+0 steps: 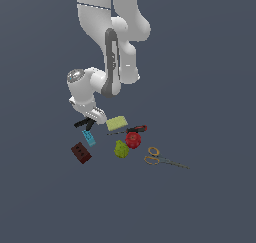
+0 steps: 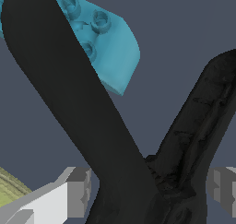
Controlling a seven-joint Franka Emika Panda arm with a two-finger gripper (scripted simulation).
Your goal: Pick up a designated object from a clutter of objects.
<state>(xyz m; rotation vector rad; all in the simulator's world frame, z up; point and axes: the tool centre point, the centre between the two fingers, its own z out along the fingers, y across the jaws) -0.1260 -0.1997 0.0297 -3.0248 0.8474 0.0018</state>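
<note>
A white robot arm reaches down from the top centre of the exterior view toward a small scatter of objects on a flat dark grey floor [image 1: 210,207]. Its gripper [image 1: 89,120] sits low at the left of the scatter, directly over the black clamp-like tool [image 1: 82,122], whose dark handles poke out to the left beneath the hand.

In the wrist view, the tool [image 2: 73,108] fills most of the frame as two black handles spreading apart in a V shape. The two grey fingers [image 2: 78,191] stand on either side of the point where the handles join, with no gaps visible between pads and tool, so the gripper is open only to the tool's width and holding it.

Just below the gripper in the exterior view lies a blue block [image 1: 89,137], seen in the wrist view with studs behind the tool. A dark brown block [image 1: 81,153] lies lower left. A yellow-green sponge [image 1: 117,123] sits just right of the gripper, a red-handled screwdriver [image 1: 131,130] beside it. Below those are a red round piece [image 1: 133,140] touching a green lump [image 1: 121,149], and gold-handled scissors [image 1: 161,158] further right.
</note>
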